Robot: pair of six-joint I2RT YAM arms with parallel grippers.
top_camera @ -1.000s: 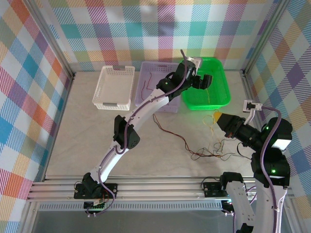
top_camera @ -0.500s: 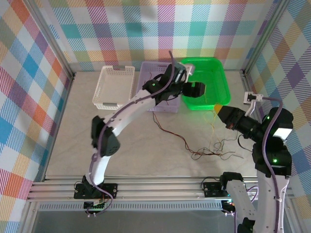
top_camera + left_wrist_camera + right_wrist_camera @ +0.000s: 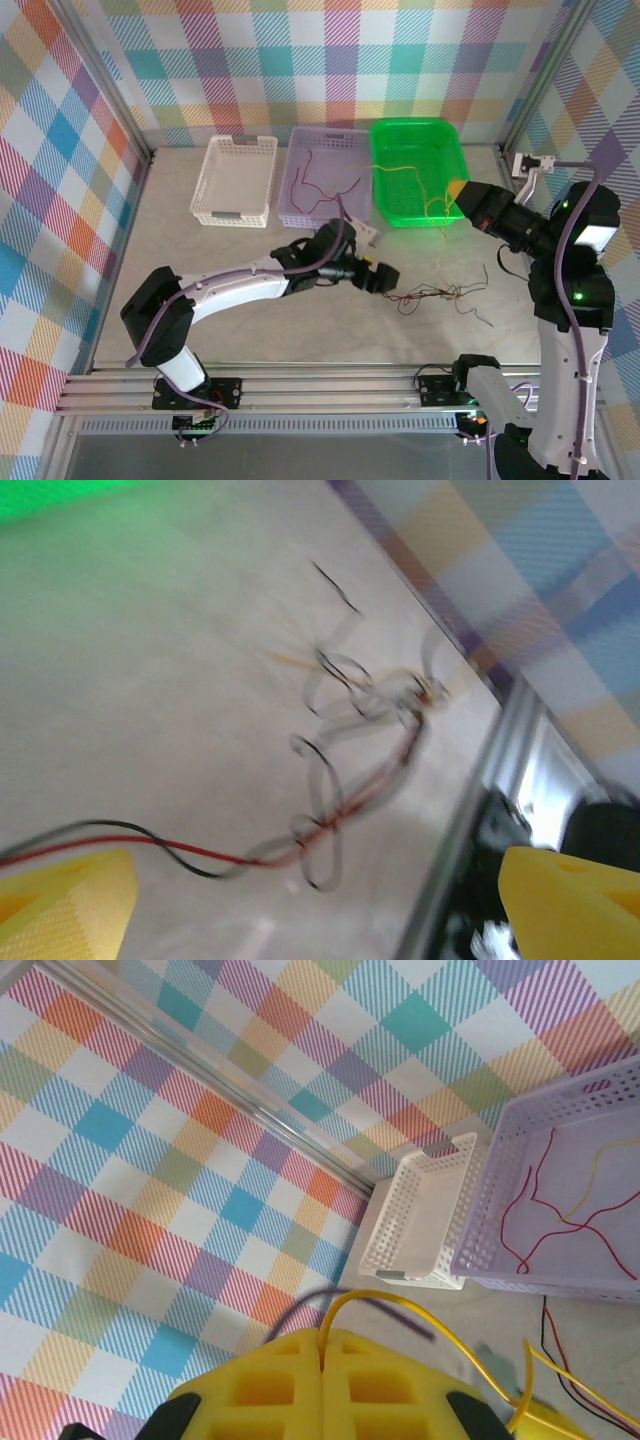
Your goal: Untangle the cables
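Three baskets sit far back in the top view: white (image 3: 230,218), purple (image 3: 286,190), green (image 3: 415,124). The cables (image 3: 437,295) lie tangled on the table (image 3: 200,260), just right of the left gripper (image 3: 380,278). The right gripper (image 3: 458,192) is at the green basket's near right corner, a yellow cable (image 3: 440,212) hanging from it.

Left wrist: the fingers (image 3: 62,905) are wide apart, with the blurred tangle (image 3: 350,710) beyond.

Right wrist: the fingers (image 3: 270,1380) are pressed together on the yellow cable (image 3: 345,1298).
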